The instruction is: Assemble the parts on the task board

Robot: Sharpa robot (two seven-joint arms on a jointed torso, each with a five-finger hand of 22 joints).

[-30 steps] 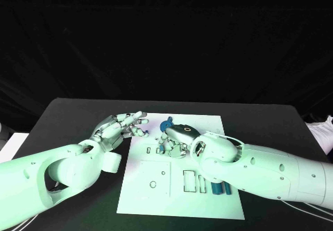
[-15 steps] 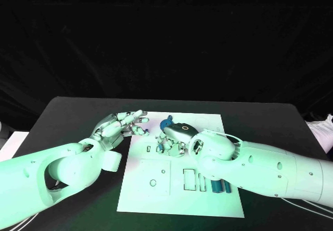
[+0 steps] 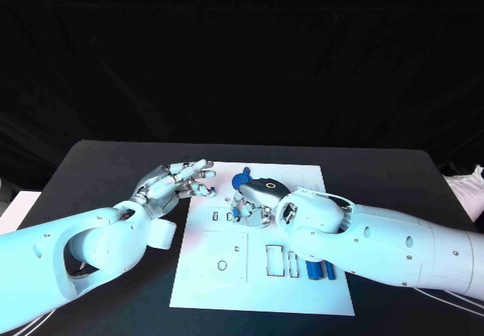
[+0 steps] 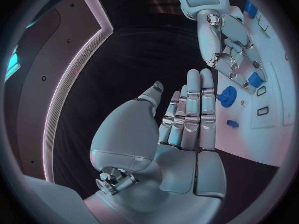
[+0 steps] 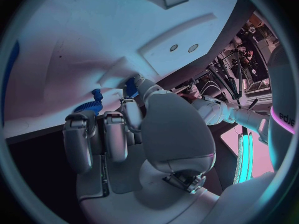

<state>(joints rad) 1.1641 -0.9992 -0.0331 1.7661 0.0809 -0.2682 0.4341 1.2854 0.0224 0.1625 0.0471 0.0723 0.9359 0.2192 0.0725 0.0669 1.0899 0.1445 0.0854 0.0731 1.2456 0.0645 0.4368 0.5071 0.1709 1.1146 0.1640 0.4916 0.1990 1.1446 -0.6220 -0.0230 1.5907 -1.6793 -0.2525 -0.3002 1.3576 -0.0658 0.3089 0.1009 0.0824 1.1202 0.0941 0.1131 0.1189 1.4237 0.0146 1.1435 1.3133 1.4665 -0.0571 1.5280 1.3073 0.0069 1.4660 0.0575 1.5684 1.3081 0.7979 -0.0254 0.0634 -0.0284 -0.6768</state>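
The white task board (image 3: 217,280) lies in the middle of the table. A blue gear (image 3: 240,180) sits near the board's far edge, also seen in the left wrist view (image 4: 228,95) and the right wrist view (image 5: 93,103). My right hand (image 3: 254,201) is bent down over the board just in front of the gear, pinching a small blue part (image 4: 255,78) in its fingertips (image 5: 131,87). My left hand (image 3: 178,180) hovers at the board's far left edge, fingers (image 4: 190,112) straight and holding nothing. Another small blue piece (image 4: 232,123) lies on the board near it.
Two blue pins (image 3: 321,271) lie side by side at the board's near right, partly under my right forearm. Empty slots and holes (image 3: 274,257) mark the board's near half. Black table (image 3: 111,161) surrounds the board.
My right hand has shifted very slightly over the board; the left hand holds its place by the board's edge.
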